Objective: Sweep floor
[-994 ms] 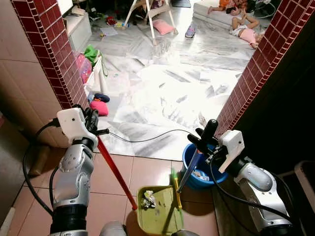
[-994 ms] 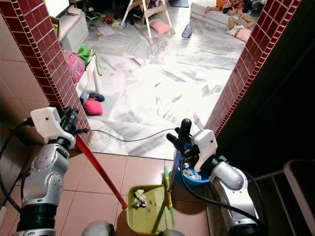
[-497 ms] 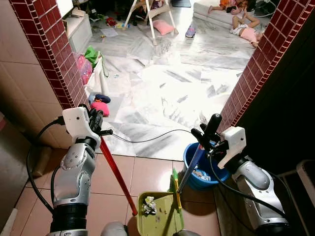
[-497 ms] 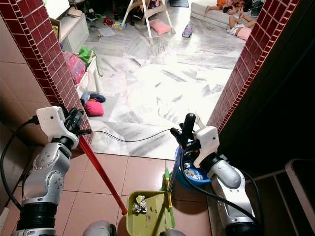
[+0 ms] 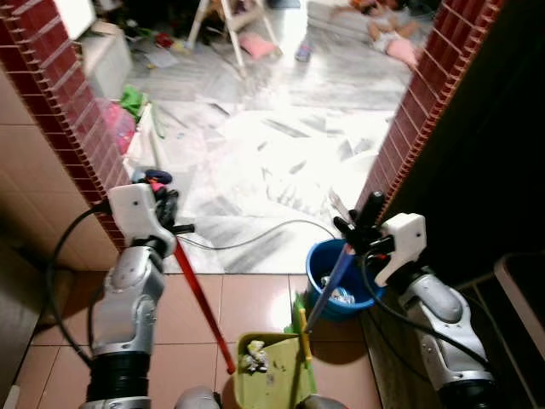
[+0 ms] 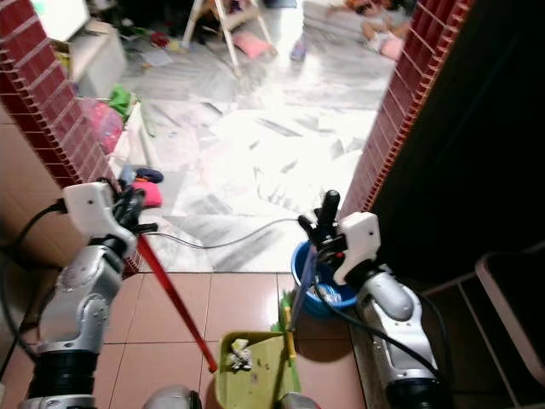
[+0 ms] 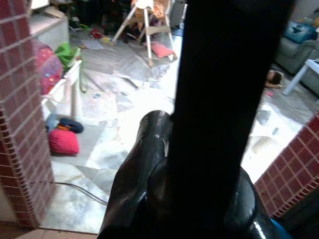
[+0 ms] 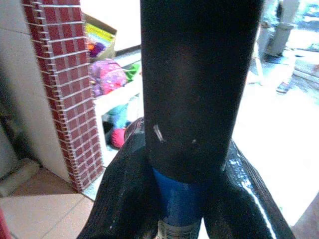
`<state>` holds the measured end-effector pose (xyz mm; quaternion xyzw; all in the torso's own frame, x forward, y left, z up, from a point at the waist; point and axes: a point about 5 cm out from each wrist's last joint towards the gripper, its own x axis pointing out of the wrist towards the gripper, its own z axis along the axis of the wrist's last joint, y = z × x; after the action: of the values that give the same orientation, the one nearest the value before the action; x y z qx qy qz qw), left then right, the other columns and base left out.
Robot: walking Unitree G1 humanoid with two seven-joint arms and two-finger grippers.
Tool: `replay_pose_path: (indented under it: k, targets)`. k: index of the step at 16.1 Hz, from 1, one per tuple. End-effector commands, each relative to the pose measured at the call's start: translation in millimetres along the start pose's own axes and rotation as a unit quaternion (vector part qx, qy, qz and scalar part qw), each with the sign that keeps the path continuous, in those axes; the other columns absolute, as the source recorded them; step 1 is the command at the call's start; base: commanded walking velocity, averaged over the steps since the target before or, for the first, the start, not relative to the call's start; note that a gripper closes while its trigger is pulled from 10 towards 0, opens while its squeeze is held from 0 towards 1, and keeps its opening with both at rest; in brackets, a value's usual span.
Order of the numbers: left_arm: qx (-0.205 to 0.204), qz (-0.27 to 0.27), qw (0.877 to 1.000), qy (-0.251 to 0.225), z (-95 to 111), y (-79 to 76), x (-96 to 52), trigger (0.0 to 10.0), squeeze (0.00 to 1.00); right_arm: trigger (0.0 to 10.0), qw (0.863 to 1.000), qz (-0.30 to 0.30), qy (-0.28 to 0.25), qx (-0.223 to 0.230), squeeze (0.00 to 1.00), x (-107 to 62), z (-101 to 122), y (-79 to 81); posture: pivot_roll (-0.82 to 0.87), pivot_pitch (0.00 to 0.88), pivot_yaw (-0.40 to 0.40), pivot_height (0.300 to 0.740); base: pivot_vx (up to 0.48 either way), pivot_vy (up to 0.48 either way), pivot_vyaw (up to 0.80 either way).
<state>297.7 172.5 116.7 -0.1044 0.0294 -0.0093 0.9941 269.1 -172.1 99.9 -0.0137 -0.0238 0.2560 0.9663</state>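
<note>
My left gripper [image 5: 168, 220] is shut on the top of a long red handle [image 5: 201, 298] that slants down to a green dustpan [image 5: 283, 381] on the tiled floor. The pan holds a crumpled paper wad [image 5: 253, 359]. My right gripper [image 5: 361, 238] is shut on the black grip of a broom with a blue shaft [image 5: 331, 279]; its green bristles [image 5: 301, 312] rest at the pan's right side. In the right wrist view the black grip and blue shaft [image 8: 180, 204] sit between the fingers [image 8: 124, 199]. A dark handle [image 7: 219, 99] fills the left wrist view.
A blue bucket [image 5: 324, 266] stands behind the broom, against the right brick pillar [image 5: 409, 128]. A left brick pillar [image 5: 77, 128] frames the doorway. A black cable [image 5: 255, 240] crosses the marble floor. Beyond lie toys [image 5: 128, 102], a white chair [image 5: 230, 21] and a person [image 5: 392, 38] on the floor.
The whole view has shifted and blurred, so the camera has moved. Both grippers keep their hold, and the dustpan and broom stay put.
</note>
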Motion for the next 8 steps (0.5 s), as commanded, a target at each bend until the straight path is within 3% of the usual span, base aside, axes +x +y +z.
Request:
replay_pose_path:
  k: [1,3,8]
  targets:
    - [-0.023,-0.023,0.999,-0.016,9.6,-8.0,2.3,10.0,0.0,10.0,1.0,0.0,-0.011,0.007,0.0,3.8,4.4,0.3,-0.03,0.0,-0.005,0.74,0.0,0.0,0.0]
    - [-0.032,-0.028,0.999,-0.014,10.1,-8.7,2.0,10.0,0.0,10.0,1.0,0.001,-0.011,0.009,0.0,4.1,4.4,2.1,-0.03,0.0,-0.001,0.74,0.0,0.0,0.0]
    - [-0.034,-0.03,0.999,-0.016,11.8,-9.1,3.6,10.0,0.0,10.0,1.0,-0.001,-0.006,0.011,0.0,4.2,3.3,1.4,-0.03,0.0,-0.001,0.74,0.0,0.0,-0.8]
